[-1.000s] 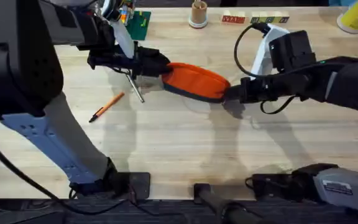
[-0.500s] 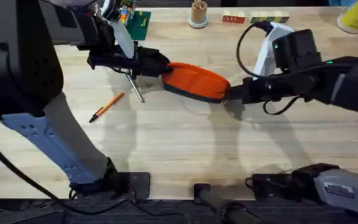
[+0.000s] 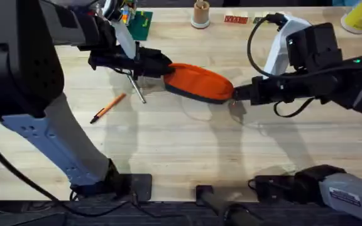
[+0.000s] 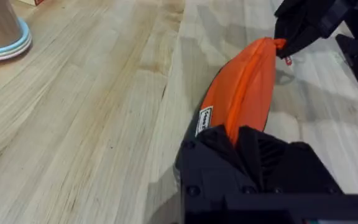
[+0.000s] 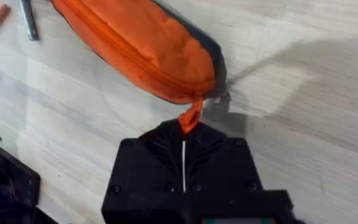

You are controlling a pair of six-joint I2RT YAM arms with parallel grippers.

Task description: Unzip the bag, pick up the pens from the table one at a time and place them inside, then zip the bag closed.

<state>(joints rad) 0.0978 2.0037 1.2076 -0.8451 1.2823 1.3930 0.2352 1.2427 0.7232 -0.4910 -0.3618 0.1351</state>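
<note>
Two grippers hold the bag (image 3: 197, 82), which lies on the table (image 3: 187, 144) toward its far middle: our left gripper (image 3: 158, 66) is clamped on its left end, our right gripper (image 5: 183, 144) pinched on the orange tab. Both pens, orange (image 3: 107, 108) and grey (image 3: 136, 88), lie left of it.

Bag (image 5: 138, 46) — matt orange woven cloth, stitched zipper seam; tabletop (image 3: 187, 150) — pale wood planks, visible grain, smooth low-sheen finish.

Black arms, looping black cable (image 3: 254, 47), white wrist housing (image 3: 280, 44)
</note>
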